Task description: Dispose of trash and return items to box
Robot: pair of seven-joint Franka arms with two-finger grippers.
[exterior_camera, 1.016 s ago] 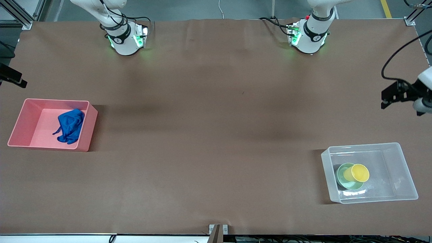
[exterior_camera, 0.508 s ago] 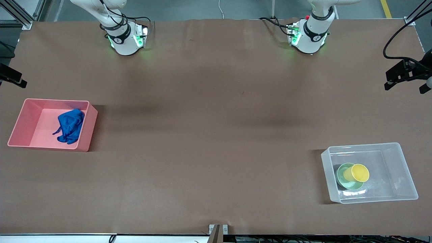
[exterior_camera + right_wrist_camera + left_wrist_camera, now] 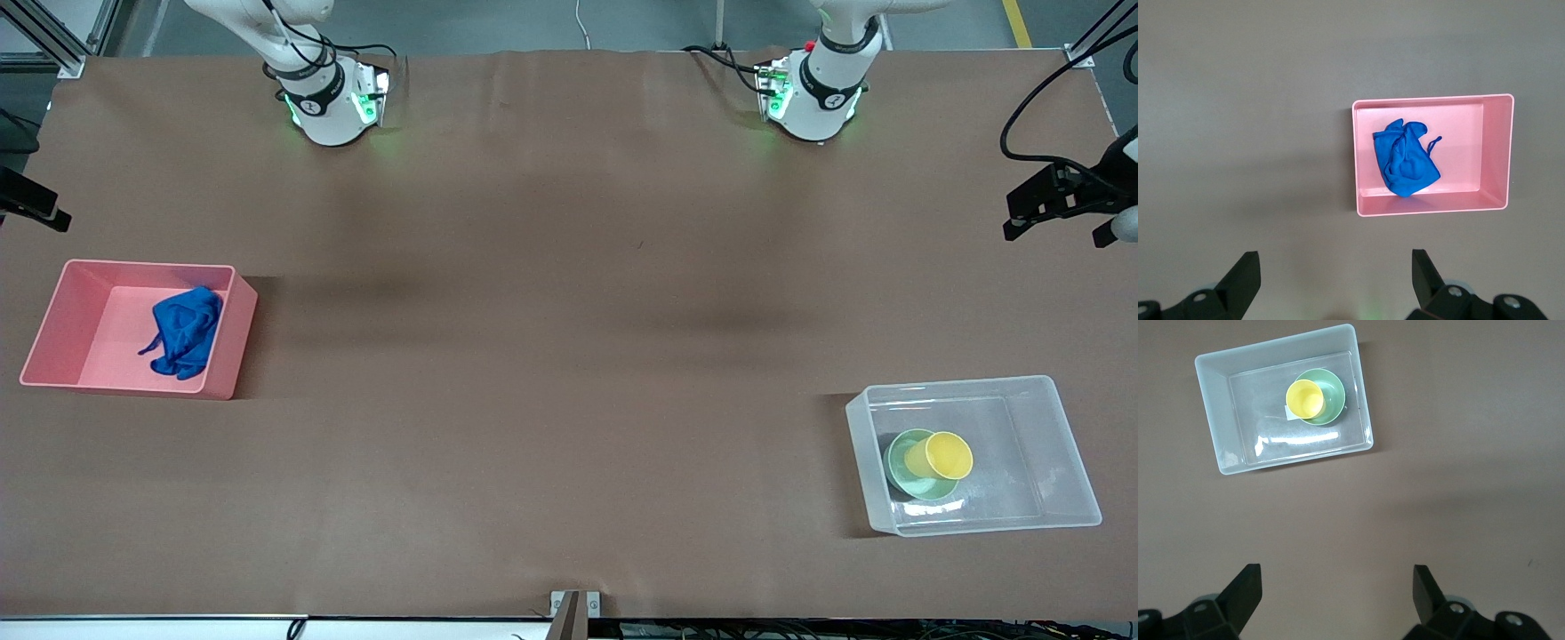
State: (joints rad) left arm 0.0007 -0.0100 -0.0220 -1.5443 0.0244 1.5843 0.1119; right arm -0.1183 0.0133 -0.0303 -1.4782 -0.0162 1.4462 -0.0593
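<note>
The blue cloth (image 3: 184,331) lies crumpled inside the pink bin (image 3: 53,329), toward the right arm's end of the table; the right wrist view shows the cloth (image 3: 1405,160) from above. The yellow cup (image 3: 944,455) sits in the mint-green bowl (image 3: 900,462) inside the clear box (image 3: 1053,444) toward the left arm's end. My left gripper (image 3: 1337,577) is open and empty, high over the bare table at that end's edge (image 3: 1062,218), apart from the box (image 3: 1218,447). My right gripper (image 3: 1335,263) is open and empty, high over bare table beside the pink bin (image 3: 1498,153).
Brown covering spans the whole table between the two containers. Both arm bases (image 3: 333,98) (image 3: 813,89) stand along the table edge farthest from the front camera. A small bracket (image 3: 573,609) sits at the nearest table edge.
The left gripper has shifted along the left arm's end of the table toward the bases' side. Cloth, cup, bowl and both containers have not moved.
</note>
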